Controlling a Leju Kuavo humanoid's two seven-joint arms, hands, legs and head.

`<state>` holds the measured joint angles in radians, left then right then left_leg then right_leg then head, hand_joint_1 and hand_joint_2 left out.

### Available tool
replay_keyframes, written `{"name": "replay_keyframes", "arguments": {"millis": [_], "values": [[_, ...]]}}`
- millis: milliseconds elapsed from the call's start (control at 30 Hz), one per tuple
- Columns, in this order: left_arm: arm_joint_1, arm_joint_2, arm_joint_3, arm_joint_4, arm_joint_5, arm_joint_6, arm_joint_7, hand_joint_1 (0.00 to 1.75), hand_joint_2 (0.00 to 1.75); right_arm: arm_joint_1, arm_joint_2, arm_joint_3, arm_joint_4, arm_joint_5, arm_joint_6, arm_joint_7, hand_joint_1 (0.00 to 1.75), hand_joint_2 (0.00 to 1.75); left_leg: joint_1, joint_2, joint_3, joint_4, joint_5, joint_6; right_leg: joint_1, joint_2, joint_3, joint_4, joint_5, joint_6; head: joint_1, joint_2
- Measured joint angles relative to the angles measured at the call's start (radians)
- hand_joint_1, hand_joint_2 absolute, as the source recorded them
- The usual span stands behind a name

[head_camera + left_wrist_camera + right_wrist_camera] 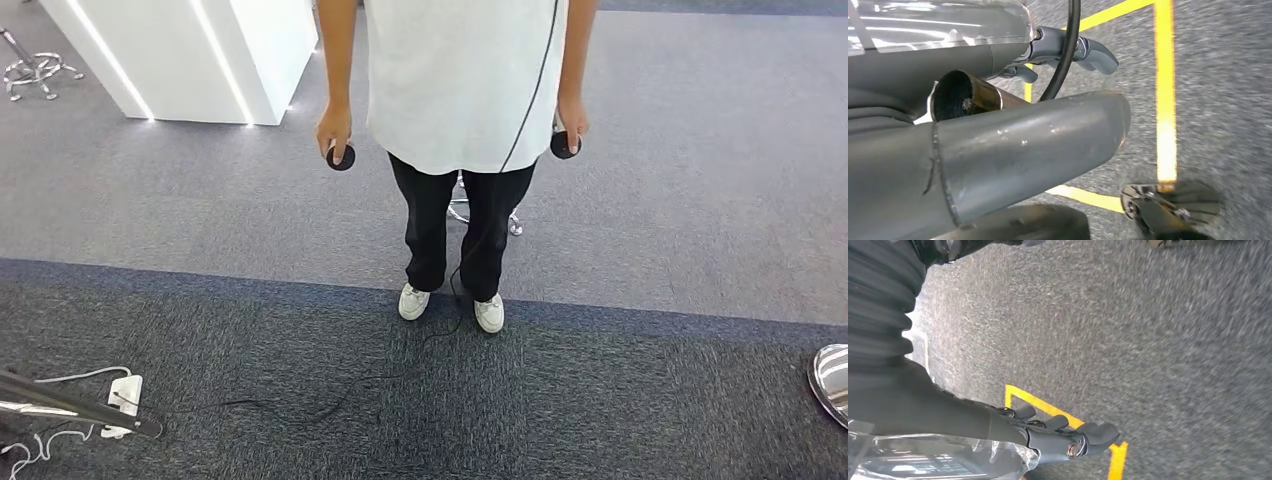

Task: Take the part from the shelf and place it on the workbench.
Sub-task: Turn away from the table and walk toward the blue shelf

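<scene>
1. Clearly glossy and see-through, the part (943, 22) looks like a clear, crinkled plastic wrap that catches bright streaks of light; what is inside it cannot be made out.
2. In the left wrist view it lies right against the left hand (1013, 145), beside the darker fingers (1093, 52). The hand does not clamp it.
3. In the right wrist view a similar clear, creased plastic lies along the right hand (1048, 437), whose fingers (1098, 432) reach out nearly straight. This hand does not clamp it either.
4. A black cable (1068, 50) curves across the left hand's fingers.
5. Below both hands is grey carpet (1148, 340) marked with yellow tape lines (1165, 100), and a dark caster wheel (1173, 205) stands on one line.
6. From the head view, a person (460, 90) in a white shirt and dark trousers stands facing the robot, with a round black controller (340, 157) in each hand.
7. A white counter (200, 50) stands behind, and a white power strip (125, 395) lies on the carpet.
</scene>
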<state>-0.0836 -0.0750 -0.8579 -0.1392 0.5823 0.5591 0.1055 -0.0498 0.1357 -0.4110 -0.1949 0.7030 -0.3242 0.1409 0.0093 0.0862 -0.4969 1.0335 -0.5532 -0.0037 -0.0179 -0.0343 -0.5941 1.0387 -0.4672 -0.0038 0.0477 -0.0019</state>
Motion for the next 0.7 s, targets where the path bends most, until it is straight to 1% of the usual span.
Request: {"name": "replay_keyframes", "arguments": {"millis": [33,67,100,133,167,200,233,267,300,333,367,400,433,467,500,533,567,600,633,667,700], "values": [[0.000,0.000,0.000,0.000,0.002,0.002,-0.008,0.00,0.00,-0.001,0.000,0.000,0.000,0.002,0.000,0.000,0.00,1.75,0.002,-0.029,-0.017,0.042,-0.029,-0.003,-0.001,0.011,0.000,-0.002,0.002,-0.006,0.000,0.000],[0.002,0.000,0.000,0.000,0.005,0.003,-0.015,0.00,0.00,-0.002,0.000,0.000,0.000,0.005,0.000,0.000,0.00,1.75,0.003,-0.057,-0.045,0.104,-0.064,-0.003,0.001,0.023,-0.001,-0.002,0.003,-0.011,0.000,0.000],[0.004,0.000,0.000,0.000,0.005,0.004,-0.021,0.00,0.00,-0.003,-0.001,0.000,0.000,0.008,0.001,0.000,0.00,1.75,0.003,-0.070,-0.078,0.174,-0.096,-0.002,0.003,0.036,-0.001,-0.002,0.003,-0.014,-0.001,0.000],[0.005,0.000,0.000,0.000,0.006,0.006,-0.028,0.00,0.00,-0.004,-0.001,0.000,0.000,0.011,0.001,0.000,0.00,1.75,0.003,-0.075,-0.107,0.233,-0.115,0.000,0.006,0.051,-0.001,-0.002,0.003,-0.016,-0.001,0.000],[0.007,0.000,0.000,0.000,0.006,0.007,-0.035,0.00,0.00,-0.003,-0.001,0.000,0.000,0.012,0.002,0.000,0.00,1.75,0.002,-0.078,-0.125,0.263,-0.114,0.004,0.009,0.067,-0.001,-0.001,0.003,-0.017,-0.001,0.000],[0.007,0.000,0.000,0.000,0.006,0.008,-0.041,0.00,0.00,-0.003,0.000,0.000,0.000,0.013,0.003,-0.001,0.00,1.75,0.002,-0.080,-0.125,0.252,-0.091,0.009,0.011,0.083,0.001,0.000,0.003,-0.017,-0.001,0.000],[0.007,-0.001,0.000,0.000,0.007,0.009,-0.045,0.00,0.00,-0.002,0.000,0.000,0.000,0.013,0.004,-0.003,0.00,1.75,0.001,-0.087,-0.108,0.204,-0.051,0.015,0.012,0.098,0.003,0.000,0.003,-0.017,-0.001,0.000],[0.007,0.000,0.000,0.000,0.007,0.009,-0.045,0.00,0.00,-0.002,0.000,0.000,0.000,0.012,0.005,-0.004,0.00,1.75,0.000,-0.108,-0.081,0.134,-0.008,0.021,0.012,0.112,0.004,0.001,0.003,-0.017,0.000,0.000],[0.007,0.000,0.000,0.001,0.007,0.009,-0.043,0.00,0.00,-0.003,0.001,0.000,0.000,0.012,0.006,-0.006,0.00,1.75,-0.001,-0.138,-0.057,0.070,0.024,0.027,0.013,0.125,0.003,0.003,0.004,-0.015,0.000,0.000],[0.007,0.001,0.000,0.001,0.007,0.008,-0.041,0.00,0.00,-0.004,0.001,0.000,0.000,0.012,0.006,-0.007,0.00,1.75,-0.002,-0.163,-0.040,0.023,0.042,0.030,0.011,0.137,0.000,0.004,0.006,-0.011,0.000,0.000],[0.007,0.001,0.000,0.002,0.007,0.007,-0.037,0.00,0.00,-0.004,0.002,0.000,0.000,0.012,0.005,-0.008,0.00,1.75,-0.003,-0.181,-0.032,-0.002,0.048,0.032,0.009,0.149,-0.005,0.004,0.008,-0.006,0.000,0.000],[0.005,0.001,0.000,0.002,0.006,0.006,-0.034,0.00,0.00,-0.004,0.003,0.000,0.000,0.012,0.005,-0.009,0.00,1.75,-0.005,-0.183,-0.030,-0.008,0.047,0.032,0.007,0.161,-0.009,0.003,0.012,0.000,0.000,0.000],[0.004,0.001,0.000,0.002,0.006,0.004,-0.028,0.00,0.00,-0.002,0.003,0.000,0.000,0.012,0.004,-0.010,0.00,1.75,-0.005,-0.171,-0.027,-0.014,0.050,0.034,0.005,0.172,-0.012,0.000,0.016,0.007,0.000,0.000],[0.003,0.001,0.000,0.002,0.006,0.002,-0.020,0.00,0.00,0.000,0.003,0.000,0.000,0.012,0.004,-0.012,0.00,1.75,-0.003,-0.158,-0.023,-0.022,0.055,0.038,0.005,0.165,-0.015,0.002,0.014,0.012,0.000,0.000],[0.003,0.001,0.000,0.002,0.006,-0.001,-0.013,0.00,0.00,0.001,0.003,0.000,0.000,0.012,0.003,-0.013,0.00,1.75,-0.002,-0.144,-0.020,-0.031,0.061,0.043,0.007,0.142,-0.022,0.016,0.004,0.016,0.001,0.000],[0.004,0.001,0.000,0.002,0.006,-0.004,-0.004,0.00,0.00,0.001,0.002,0.000,0.000,0.013,0.002,-0.014,0.00,1.75,0.000,-0.128,-0.018,-0.039,0.066,0.049,0.010,0.113,-0.038,0.049,-0.018,0.018,0.002,0.000],[0.005,0.001,0.000,0.002,0.006,-0.006,0.002,0.00,0.00,-0.001,0.002,0.000,0.000,0.014,0.002,-0.015,0.00,1.75,-0.001,-0.112,-0.017,-0.042,0.068,0.052,0.011,0.078,-0.063,0.101,-0.050,0.020,0.002,0.000],[0.007,0.001,0.000,0.002,0.006,-0.008,0.007,0.00,0.00,-0.002,0.003,0.000,0.000,0.016,0.001,-0.015,0.00,1.75,-0.003,-0.096,-0.018,-0.043,0.068,0.055,0.010,0.058,-0.094,0.167,-0.084,0.023,0.003,0.000],[0.009,0.001,0.000,0.002,0.006,-0.010,0.012,0.00,0.00,-0.002,0.003,0.000,0.000,0.018,0.001,-0.015,0.00,1.75,-0.004,-0.078,-0.019,-0.043,0.067,0.055,0.008,0.049,-0.122,0.227,-0.108,0.027,0.003,0.000],[0.010,0.001,0.000,0.002,0.006,-0.010,0.015,0.00,0.00,-0.002,0.003,0.000,0.000,0.020,0.001,-0.014,0.00,1.75,-0.004,-0.062,-0.019,-0.042,0.066,0.054,0.005,0.044,-0.137,0.262,-0.116,0.030,0.003,0.000],[0.010,0.000,0.000,0.002,0.006,-0.011,0.017,0.00,0.00,-0.001,0.002,0.000,0.000,0.022,0.001,-0.012,0.00,1.75,-0.004,-0.047,-0.019,-0.041,0.064,0.053,0.003,0.039,-0.132,0.259,-0.105,0.033,0.003,0.000]]}}
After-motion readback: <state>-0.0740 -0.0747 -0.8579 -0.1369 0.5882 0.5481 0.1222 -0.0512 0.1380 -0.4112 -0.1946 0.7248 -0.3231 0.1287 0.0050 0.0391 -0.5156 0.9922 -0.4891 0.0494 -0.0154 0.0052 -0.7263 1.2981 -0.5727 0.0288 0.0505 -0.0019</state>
